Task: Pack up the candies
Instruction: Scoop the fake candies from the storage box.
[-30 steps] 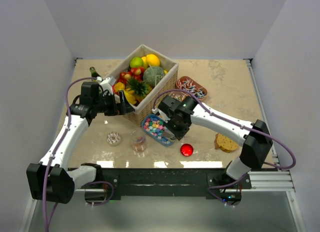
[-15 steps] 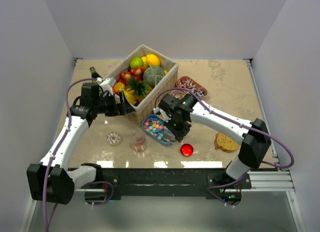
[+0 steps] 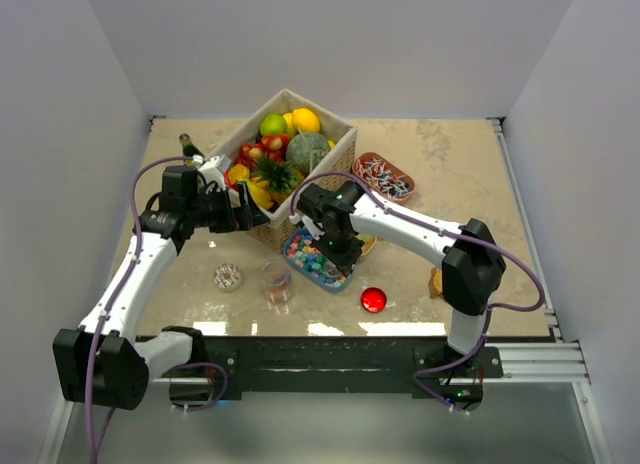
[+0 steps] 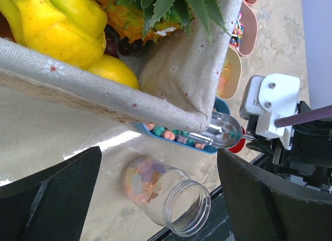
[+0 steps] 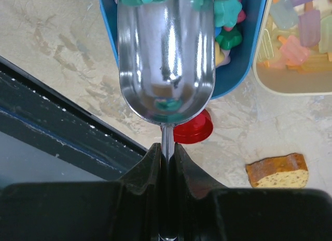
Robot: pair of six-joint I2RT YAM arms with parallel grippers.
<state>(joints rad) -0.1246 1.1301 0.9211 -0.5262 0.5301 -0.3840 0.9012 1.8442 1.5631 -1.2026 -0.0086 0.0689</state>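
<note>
Presently the right fingers [image 5: 142, 171] are seen clenched on the thin handle of a metal scoop [image 5: 166, 59], which is pinched between the two dark pads. The scoop's bowl is held over the near end of a blue tray [image 5: 257, 49] in which the pastel candies [image 5: 228, 28] are heaped. Teal pieces are met at the bowl's front lip, and the rest of the heap lies just beyond it and to one side, well ahead of the fingers themselves. Just beside the blue tray a cream tray [image 5: 295, 84] of pale stick-shaped sweets is found, and a red lid [image 5: 194, 131] lies on the worktop [image 5: 57, 59] close by the scoop's neck.

The left fingers [image 4: 52, 199] are spread wide and nothing is gripped by them; they are held near the corner of a cloth-lined basket [image 4: 176, 80] of toy fruit. Between them, lower down, a glass jar [image 4: 176, 199] is seen on the worktop with some pastel candies already in its base, apart from either finger. A third tray [image 3: 383, 176], of striped wrapped candies, is set on the far side of the right arm, near the basket
</note>
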